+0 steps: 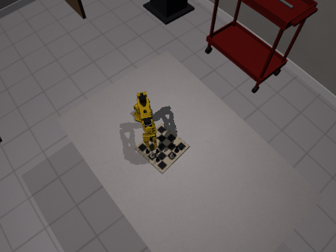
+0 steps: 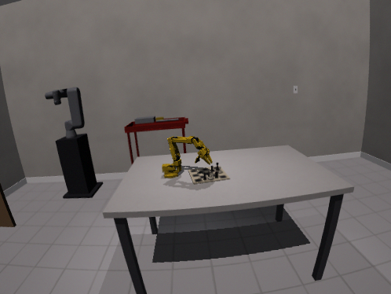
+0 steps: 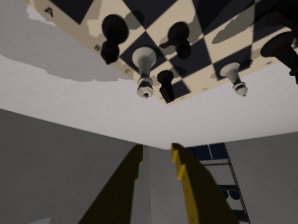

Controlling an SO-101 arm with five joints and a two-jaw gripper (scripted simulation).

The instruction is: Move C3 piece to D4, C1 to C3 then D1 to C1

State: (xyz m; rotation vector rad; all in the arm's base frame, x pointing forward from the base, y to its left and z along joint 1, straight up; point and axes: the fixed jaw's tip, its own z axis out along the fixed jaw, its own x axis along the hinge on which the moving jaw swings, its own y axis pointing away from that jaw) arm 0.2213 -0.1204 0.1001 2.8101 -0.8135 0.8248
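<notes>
Plain grey walls enclose a floor of pale grey square tiles. At the centre of the exterior view stands a light grey rectangular table with dark legs, throwing a shadow beneath. Behind it, centre left, sits a dark red two-shelf wheeled cart. Further left stands a grey arm on a black pedestal. A small white wall plate shows upper right.
</notes>
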